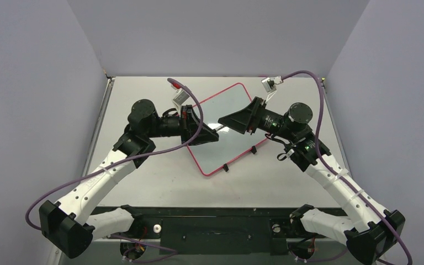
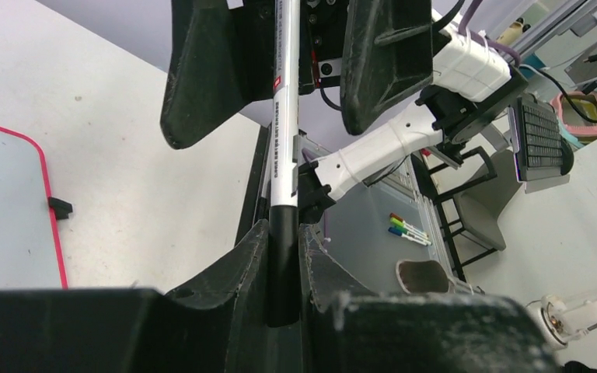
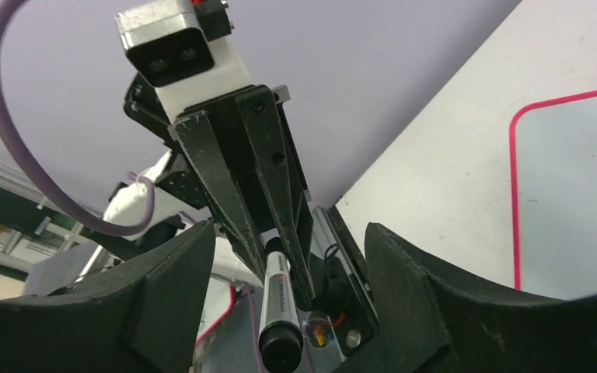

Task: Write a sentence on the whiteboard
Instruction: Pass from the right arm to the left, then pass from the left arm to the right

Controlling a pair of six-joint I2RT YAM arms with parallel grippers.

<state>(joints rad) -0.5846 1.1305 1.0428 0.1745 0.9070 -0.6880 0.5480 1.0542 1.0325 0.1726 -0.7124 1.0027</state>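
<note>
The whiteboard [image 1: 229, 146] lies tilted on the table, with a red rim and two black clips [image 1: 225, 167] on its near edge. Its visible surface is blank; no letters of the sentence show. Both grippers meet above it. My left gripper [image 1: 212, 136] is shut on the black end of a white-barrelled marker [image 2: 286, 140], seen gripped in the left wrist view [image 2: 284, 233]. My right gripper [image 1: 223, 121] is open, its fingers [image 2: 202, 70] flanking the marker's barrel without touching. In the right wrist view the open gripper [image 3: 288, 237] frames the marker [image 3: 276, 299]. The whiteboard also shows there [image 3: 575, 194].
The white table [image 1: 160, 182] has grey walls on three sides and a black rail [image 1: 215, 212] along the near edge. Purple cables loop off both arms. Several coloured markers [image 2: 408, 229] lie on a grey surface beyond the table edge.
</note>
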